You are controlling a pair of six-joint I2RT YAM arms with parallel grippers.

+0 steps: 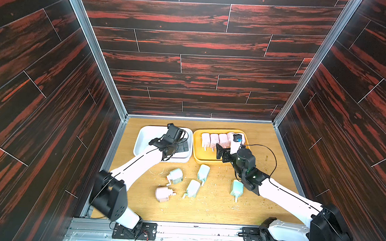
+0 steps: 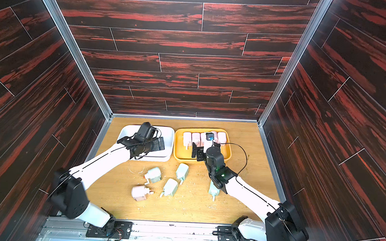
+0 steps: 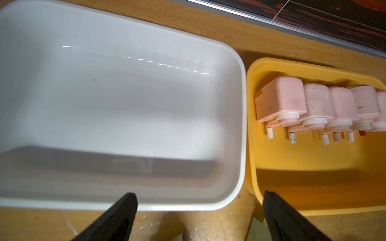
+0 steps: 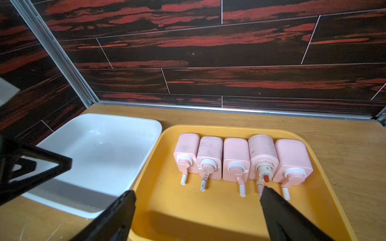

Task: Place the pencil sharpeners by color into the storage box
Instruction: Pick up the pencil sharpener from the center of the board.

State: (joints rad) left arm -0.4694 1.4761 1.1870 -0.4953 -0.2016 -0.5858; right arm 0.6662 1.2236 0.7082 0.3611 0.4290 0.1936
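Two shallow plastic trays are sitting side by side at the back of the wooden table (image 1: 217, 208): a white rectangular plastic tray (image 3: 236, 125) and, just beside it, a yellow rectangular plastic tray (image 4: 163, 200). Five pale pink plastic pencil sharpeners (image 4: 236, 158) are lying in a tight row along the far side of the yellow tray, touching one another, their white crank stubs all pointing toward the arms. The white tray is holding no sharpeners at all.

The left gripper (image 3: 198, 217) is hovering over the near rim of the white tray, its black jaws standing wide apart and gripping nothing. The right gripper (image 4: 198, 215) is hanging above the near part of the yellow tray, jaws likewise spread wide and holding nothing; one black fingertip (image 4: 269, 196) is lining up just in front of the crank of the fourth sharpener in the row.

Out on the bare table, in both top views, five more sharpeners are waiting: four pale mint green plastic sharpeners (image 1: 203, 172) lying scattered, one of them (image 1: 236, 188) close beside the right arm, and a lone pale pink sharpener (image 1: 162, 193) lying nearest the front edge. Pale shavings (image 1: 208, 201) are littering the wood around them.
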